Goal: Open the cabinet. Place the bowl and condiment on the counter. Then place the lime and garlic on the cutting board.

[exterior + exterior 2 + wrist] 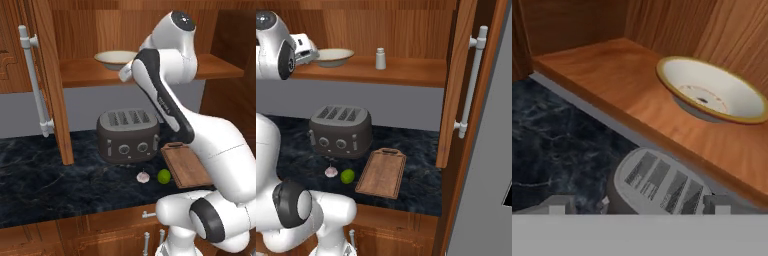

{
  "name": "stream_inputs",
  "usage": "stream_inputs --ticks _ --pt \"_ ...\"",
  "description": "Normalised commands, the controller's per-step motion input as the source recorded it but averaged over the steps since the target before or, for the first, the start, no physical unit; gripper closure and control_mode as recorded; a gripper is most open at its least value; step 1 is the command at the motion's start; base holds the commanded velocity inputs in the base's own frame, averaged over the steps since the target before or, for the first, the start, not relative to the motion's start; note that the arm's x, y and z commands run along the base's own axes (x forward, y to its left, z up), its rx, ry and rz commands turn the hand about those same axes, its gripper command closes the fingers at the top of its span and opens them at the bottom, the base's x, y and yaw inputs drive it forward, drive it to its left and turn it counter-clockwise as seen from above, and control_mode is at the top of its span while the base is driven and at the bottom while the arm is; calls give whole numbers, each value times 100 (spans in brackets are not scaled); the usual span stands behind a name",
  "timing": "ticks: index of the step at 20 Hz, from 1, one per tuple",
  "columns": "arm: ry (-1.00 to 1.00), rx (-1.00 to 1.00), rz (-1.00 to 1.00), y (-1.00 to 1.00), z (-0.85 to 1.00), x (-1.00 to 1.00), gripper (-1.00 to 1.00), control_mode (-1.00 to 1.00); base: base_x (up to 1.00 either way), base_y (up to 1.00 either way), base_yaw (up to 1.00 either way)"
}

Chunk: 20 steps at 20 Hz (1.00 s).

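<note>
The cabinet stands open, its doors (50, 75) (456, 85) swung out to both sides. On the wooden shelf (612, 75) sits the cream bowl (116, 59) (333, 56) (712, 92) with its tan rim. To its right stands a grey-white condiment shaker (380, 58). My gripper (312, 54) (127, 73) (638, 207) hovers in front of the shelf beside the bowl, open and holding nothing. Down on the black counter (50, 175), the garlic (143, 176) (331, 172) and lime (164, 175) (347, 176) lie side by side. They are just left of the cutting board (382, 172) (185, 165).
A dark four-slot toaster (128, 135) (340, 131) (662, 180) stands on the counter under the shelf, directly below my hand. The open doors' long silver handles (35, 80) (470, 85) jut out at both sides. A grey panel (491, 175) borders the right.
</note>
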Motion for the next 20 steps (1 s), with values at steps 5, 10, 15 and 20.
stream_inputs --ticks 5,10,15,20 --pt "-10 -27 -19 -5 -5 82 -100 -100 0 0 0" --pt "20 -10 -10 -6 -5 100 -100 -100 0 0 0" --pt "17 -3 -5 -6 -8 83 -100 -100 0 0 0" --pt "1 -6 0 0 -28 77 -100 -100 0 0 0"
